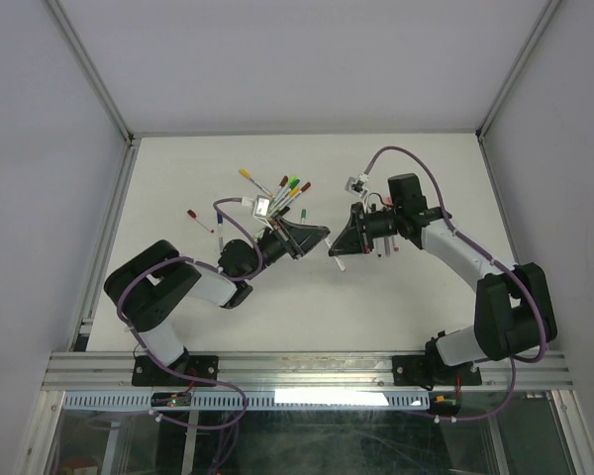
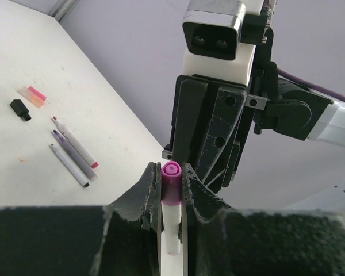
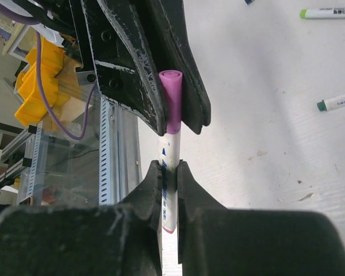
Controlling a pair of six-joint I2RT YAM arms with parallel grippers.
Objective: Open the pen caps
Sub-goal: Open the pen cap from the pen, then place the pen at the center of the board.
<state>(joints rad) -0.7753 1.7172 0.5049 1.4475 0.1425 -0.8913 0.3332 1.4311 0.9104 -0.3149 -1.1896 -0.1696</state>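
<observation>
Cap (image 2: 171,184) clenched in left fingers (image 2: 149,191), barrel (image 3: 171,150) clamped by right fingers (image 3: 150,192), held mid-air end to end for pulling straight apart.

The short purple plastic pen cap (image 2: 171,185) was one even violet. The slim white marker barrel (image 3: 171,149) carried small blue print and ended in a purple plug. The flat white tabletop (image 1: 426,188) was plain. The stubby black loose cap (image 2: 20,110) was solid, the small pink loose cap (image 2: 39,95) bright. Also unpatterned were a white pen with a light green cap (image 3: 333,12) and a chunky yellow plastic block (image 3: 46,75).
</observation>
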